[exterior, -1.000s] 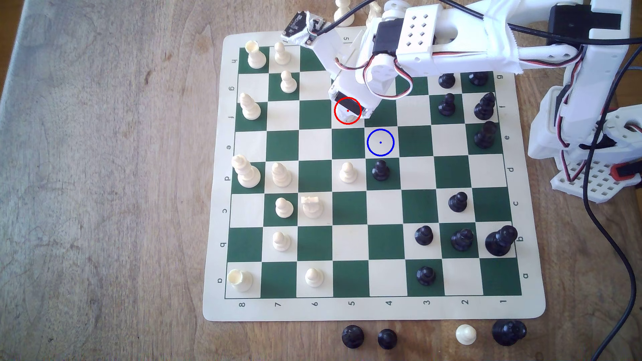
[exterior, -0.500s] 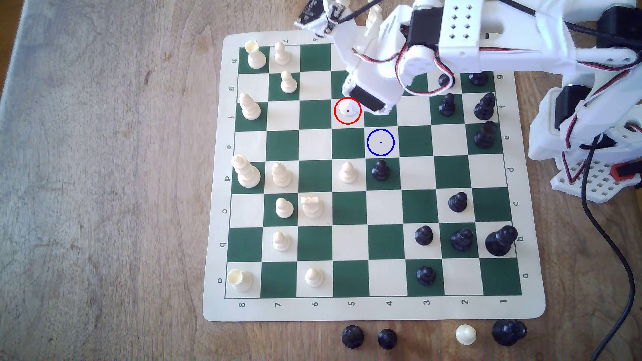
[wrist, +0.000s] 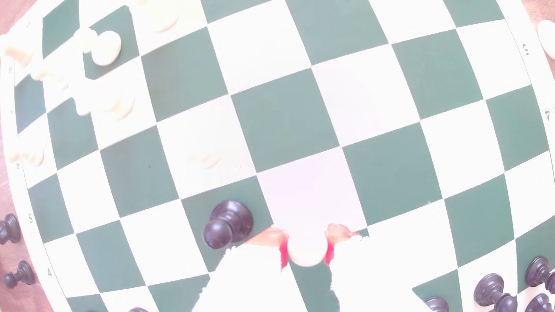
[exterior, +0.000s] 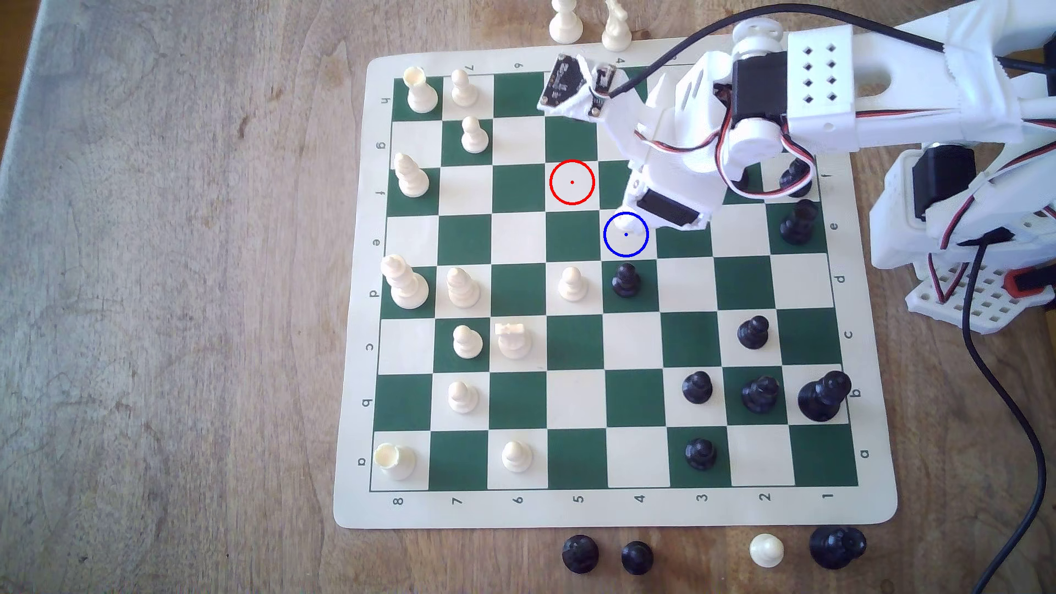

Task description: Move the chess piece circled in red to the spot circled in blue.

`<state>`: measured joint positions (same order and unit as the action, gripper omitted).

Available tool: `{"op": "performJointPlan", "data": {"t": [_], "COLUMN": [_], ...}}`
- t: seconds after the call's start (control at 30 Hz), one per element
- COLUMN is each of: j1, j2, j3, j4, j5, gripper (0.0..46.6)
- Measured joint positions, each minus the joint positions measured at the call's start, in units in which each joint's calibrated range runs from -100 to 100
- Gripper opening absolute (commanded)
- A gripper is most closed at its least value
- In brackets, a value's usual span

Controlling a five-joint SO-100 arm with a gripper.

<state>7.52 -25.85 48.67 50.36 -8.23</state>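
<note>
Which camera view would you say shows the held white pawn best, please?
The wrist view: the white pawn's round head sits plainly between the gripper's red-lined fingers. In the exterior view the pawn is a pale sliver inside the blue ring, mostly under the gripper.

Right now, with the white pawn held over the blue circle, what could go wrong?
The gripper is shut on the white pawn above the blue-circled square. A black pawn stands on the very next square, so lowering off-line could knock it over. The overexposed wrist view hides the pawn's base, so whether it hangs straight is unclear; released tilted, it may topple or land off-centre.
</note>
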Motion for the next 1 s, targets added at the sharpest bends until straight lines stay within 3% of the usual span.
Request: {"op": "performJointPlan", "data": {"t": [1.0], "j1": [-0.3], "j2": [6.9], "j3": [2.9], "j4": [-7.9], "j5": [0.0], "gripper": [2.5]}}
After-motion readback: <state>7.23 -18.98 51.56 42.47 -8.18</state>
